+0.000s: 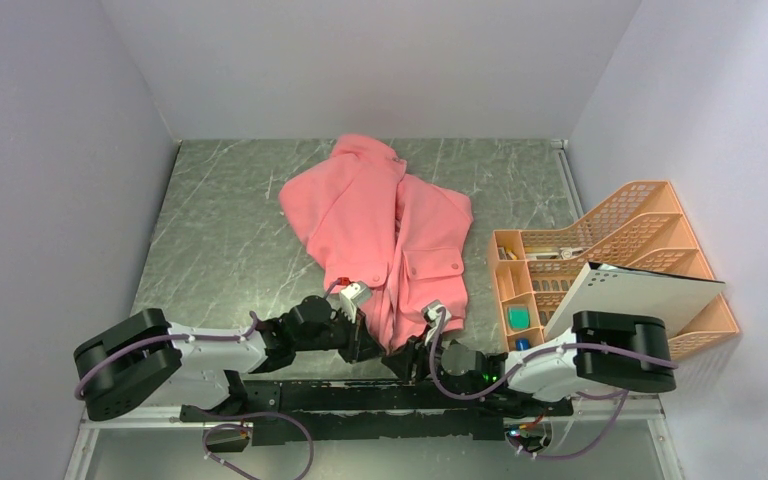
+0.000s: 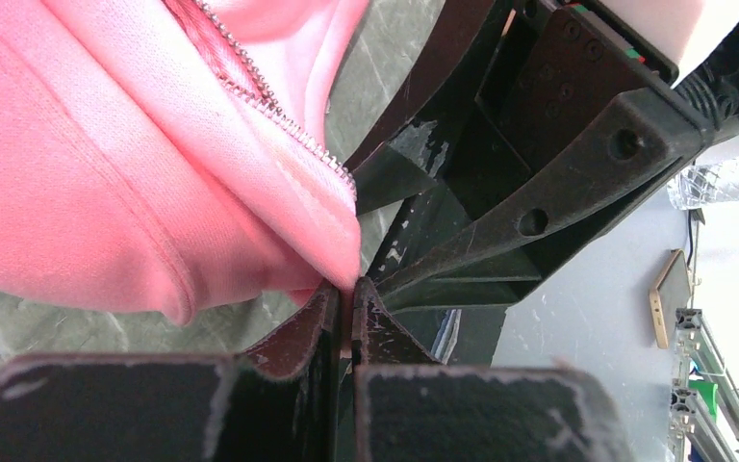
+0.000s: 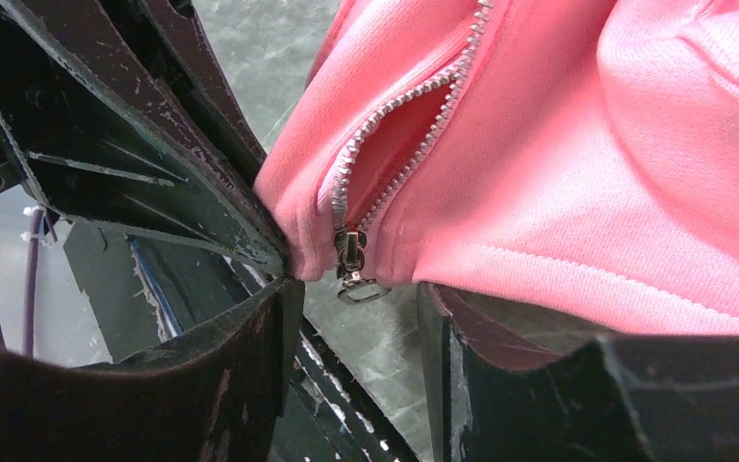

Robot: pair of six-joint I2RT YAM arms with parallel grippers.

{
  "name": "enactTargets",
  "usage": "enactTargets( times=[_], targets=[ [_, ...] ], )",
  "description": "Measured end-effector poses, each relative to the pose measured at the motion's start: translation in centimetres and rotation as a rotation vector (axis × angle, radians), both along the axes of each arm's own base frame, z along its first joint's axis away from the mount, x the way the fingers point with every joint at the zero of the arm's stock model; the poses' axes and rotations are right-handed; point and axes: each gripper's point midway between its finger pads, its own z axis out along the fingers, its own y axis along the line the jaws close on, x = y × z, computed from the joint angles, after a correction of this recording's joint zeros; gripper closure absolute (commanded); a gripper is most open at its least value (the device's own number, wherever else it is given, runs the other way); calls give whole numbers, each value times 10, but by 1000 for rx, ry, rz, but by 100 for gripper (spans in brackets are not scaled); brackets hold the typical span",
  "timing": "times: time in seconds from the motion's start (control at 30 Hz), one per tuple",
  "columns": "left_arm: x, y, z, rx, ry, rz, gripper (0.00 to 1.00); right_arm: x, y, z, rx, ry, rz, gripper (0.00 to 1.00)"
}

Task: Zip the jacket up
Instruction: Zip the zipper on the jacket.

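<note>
Top external: orange desk organizer (image 1: 650, 215) beside jacket (image 1: 380, 220).

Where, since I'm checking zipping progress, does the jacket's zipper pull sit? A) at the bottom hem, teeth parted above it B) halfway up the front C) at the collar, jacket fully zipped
A: the right wrist view shows the zipper pull hanging at the bottom hem of the jacket, with the teeth parted above it.

An orange organizer (image 1: 640, 215) blocks passage just right of the jacket (image 1: 385, 215).
</note>
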Motion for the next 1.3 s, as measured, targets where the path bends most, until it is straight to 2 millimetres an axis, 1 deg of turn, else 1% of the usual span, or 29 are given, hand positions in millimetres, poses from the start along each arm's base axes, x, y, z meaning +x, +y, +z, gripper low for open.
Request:
enactTargets(
  times=[0.2, 0.33, 0.6, 0.73, 0.8, 0.83, 0.9, 1.0, 1.3],
  targets=[
    [0, -1, 3, -8, -4, -1, 95, 0, 2, 0, 3, -12, 9, 57],
    [1, -1, 4, -10, -4, -1, 95, 0, 3, 0, 6, -16, 11, 58],
    [1, -1, 4, -10, -5, -1, 95, 0, 2, -2, -6, -16, 10, 68],
    [0, -1, 4, -10, -4, -2, 95, 2, -2, -3, -23, -15, 2, 77],
    [0, -1, 4, -10, -4, -2, 95, 2, -5, -5, -40, -15, -3, 84],
    [0, -1, 4, -10, -4, -2, 95, 3, -5, -6, -49, -15, -6, 86],
    [1, -1, 4, -10, -4, -1, 95, 4, -4, -6, -67, -14, -10, 94],
    [1, -1, 4, -10, -5, -1, 95, 5, -1, -5, -97, -11, -13, 100],
    [1, 1, 0, 9, -1, 3, 95, 5, 0, -8, -244, 12, -12, 100]
  ],
)
